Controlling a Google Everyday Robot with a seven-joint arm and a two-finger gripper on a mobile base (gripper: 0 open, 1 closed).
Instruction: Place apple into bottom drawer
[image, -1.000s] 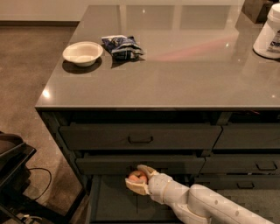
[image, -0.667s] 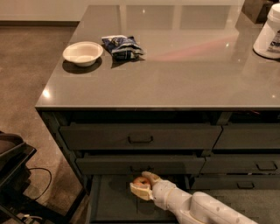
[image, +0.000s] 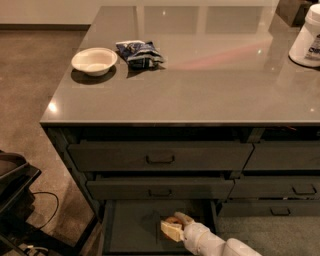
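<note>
The apple (image: 174, 220) sits low inside the open bottom drawer (image: 129, 226), toward its right side, just above the grey floor. The gripper (image: 175, 224) reaches in from the near right, and its pale fingers (image: 169, 231) are closed around the fruit. Above are two closed handled drawers (image: 160, 157). On the countertop (image: 200, 95), far left, a white bowl (image: 94, 61) lies beside a blue snack bag (image: 140, 53).
</note>
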